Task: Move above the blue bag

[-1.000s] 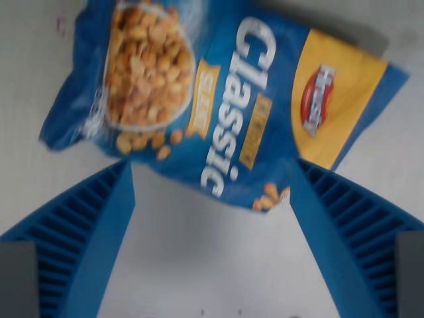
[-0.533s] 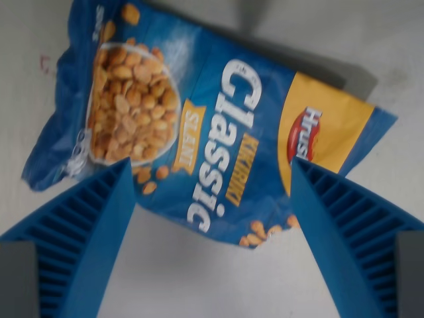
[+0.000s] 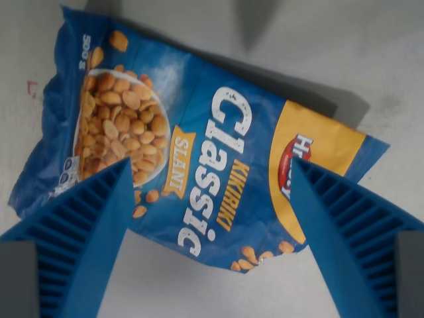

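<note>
Pale grey tabletop [image 3: 199, 285] below, lightly scuffed. Looking straight down past gripper [image 3: 211, 238], ribbed blue fingers [image 3: 79, 238] spread wide apart, clamped on nothing. Blue bag [image 3: 199, 152] lying flat and crumpled, slanted across the view, its lower edge reaching between both fingers, partly covered by each.

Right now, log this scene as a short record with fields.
object: blue bag of peanuts, lying flat
print: "Classic", bowl of nuts, yellow patch with red logo
surface: pale table
gripper: open, holding nothing
fingers: blue, ribbed, one at each lower side of the view, each overlapping a bag edge
position: bag fills the upper and middle view, between the fingers
</note>
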